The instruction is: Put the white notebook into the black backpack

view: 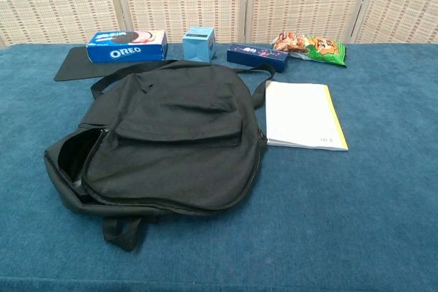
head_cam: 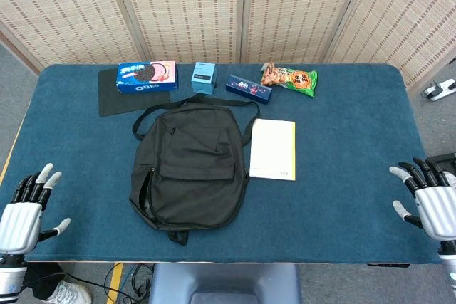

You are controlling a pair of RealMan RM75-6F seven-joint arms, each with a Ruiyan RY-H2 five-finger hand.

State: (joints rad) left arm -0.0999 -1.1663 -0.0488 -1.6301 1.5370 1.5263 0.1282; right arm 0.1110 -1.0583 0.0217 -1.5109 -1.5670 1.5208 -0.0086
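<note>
The white notebook (head_cam: 273, 149) (view: 302, 115) lies flat on the blue table, just right of the black backpack (head_cam: 189, 165) (view: 164, 140). The backpack lies flat with its zip gaping along the left side. My left hand (head_cam: 27, 211) hovers at the table's near left corner, fingers spread, holding nothing. At the near right edge my right hand (head_cam: 429, 202) is likewise spread and empty. Both hands are far from the notebook and the backpack. Neither hand shows in the chest view.
Along the far edge sit an Oreo box (head_cam: 147, 75) (view: 127, 45) on a dark mat (head_cam: 132, 95) (view: 81, 65), a small light-blue box (head_cam: 204, 77) (view: 199, 43), a dark blue box (head_cam: 249, 88) (view: 257, 56) and a snack bag (head_cam: 289, 78) (view: 311, 47). Woven screens stand behind the table.
</note>
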